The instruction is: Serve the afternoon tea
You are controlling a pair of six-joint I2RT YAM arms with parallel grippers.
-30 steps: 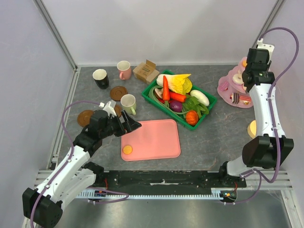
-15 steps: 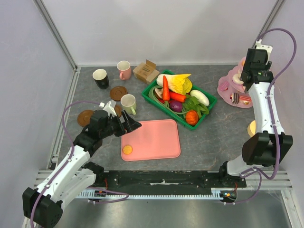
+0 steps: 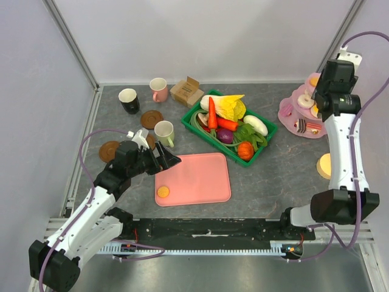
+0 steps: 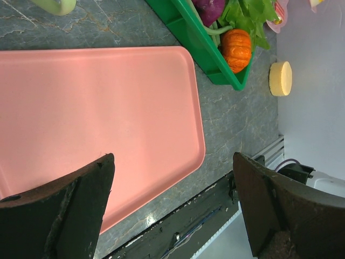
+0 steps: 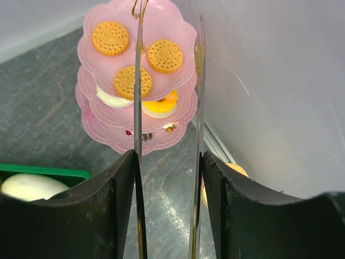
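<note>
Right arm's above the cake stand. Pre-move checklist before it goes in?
1. Is the right gripper open and empty: not ok, it holds metal tongs.
2. Is a top-tier biscuit framed between its fingers: ok.
3. Height above the tiered stand: cannot tell.
4. Is the left gripper open and empty above the pink tray: ok.
5. Does the tray have bare room, with only the lone biscuit at its near-left corner: ok.

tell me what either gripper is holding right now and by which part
Left gripper: nothing, open above the pink tray. Right gripper: metal tongs, by their two thin arms, above the tiered stand.
</note>
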